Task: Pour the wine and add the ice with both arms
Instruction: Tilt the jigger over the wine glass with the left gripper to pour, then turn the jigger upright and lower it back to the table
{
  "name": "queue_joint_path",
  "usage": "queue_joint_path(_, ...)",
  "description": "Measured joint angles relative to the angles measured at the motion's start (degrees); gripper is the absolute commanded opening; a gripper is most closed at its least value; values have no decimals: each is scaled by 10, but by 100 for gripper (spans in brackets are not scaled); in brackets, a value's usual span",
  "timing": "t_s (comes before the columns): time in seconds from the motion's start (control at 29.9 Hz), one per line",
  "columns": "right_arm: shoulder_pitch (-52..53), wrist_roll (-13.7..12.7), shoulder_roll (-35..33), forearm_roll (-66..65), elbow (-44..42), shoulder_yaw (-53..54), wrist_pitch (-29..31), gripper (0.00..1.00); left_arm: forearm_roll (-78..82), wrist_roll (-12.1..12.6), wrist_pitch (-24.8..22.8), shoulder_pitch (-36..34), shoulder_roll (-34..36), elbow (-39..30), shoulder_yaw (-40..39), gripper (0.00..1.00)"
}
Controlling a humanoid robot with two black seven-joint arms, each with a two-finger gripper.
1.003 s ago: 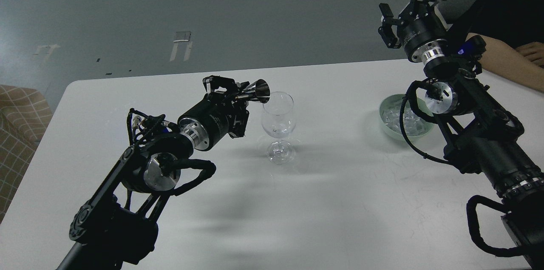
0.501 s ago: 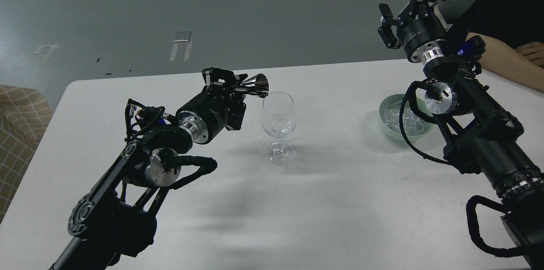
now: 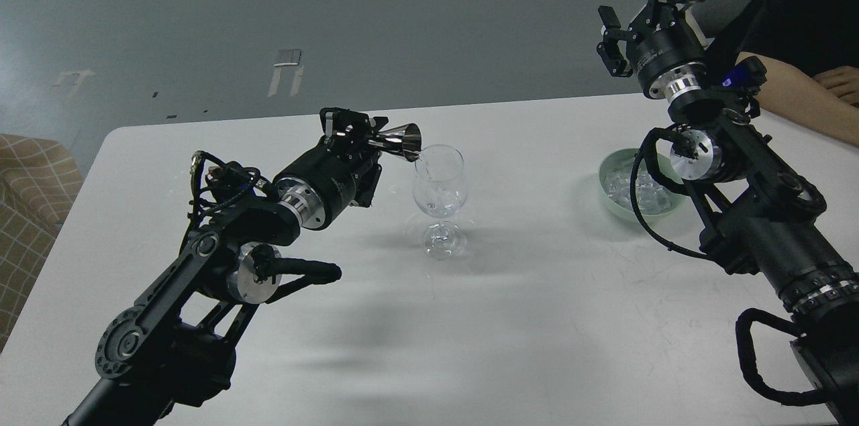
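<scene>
A clear stemmed wine glass stands upright near the middle of the white table. My left gripper is shut on a silver metal jigger, tipped on its side with its mouth at the glass's left rim. A pale green bowl at the right holds several clear ice cubes. My right gripper is open and empty, raised high above and behind the bowl.
A person's bare forearm rests on the table's far right edge. A checked beige seat stands left of the table. Grey floor lies beyond the far edge.
My left arm has risen slightly, keeping the jigger tipped on its side with its mouth at the glass rim. The right arm has barely moved.
</scene>
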Motion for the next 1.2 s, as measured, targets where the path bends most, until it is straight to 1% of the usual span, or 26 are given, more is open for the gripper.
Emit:
queue_joint_path(0.23, 0, 0, 0, 0, 0, -1, -1, 100, 44, 0, 0, -5, 3, -4, 9, 0)
queue_joint_path(0.43, 0, 0, 1, 0, 0, -1, -1, 100, 87, 15, 0, -18, 5, -8, 26, 0)
queue_joint_path(0.64, 0, 0, 1, 0, 0, 0, -1, 100, 123, 18, 0, -30, 4, -9, 36, 0)
queue_joint_path(0.8, 0, 0, 1, 0, 0, 0, -1, 100, 164, 32, 1, -37, 4, -9, 44, 0)
queue_joint_path(1.0, 1, 0, 2, 0, 0, 0, -1, 100, 233, 33, 1, -41, 4, -9, 46, 0)
queue_joint_path(1.2, 1, 0, 2, 0, 0, 0, -1, 100, 286, 33, 1, -58, 8, -20, 68, 0)
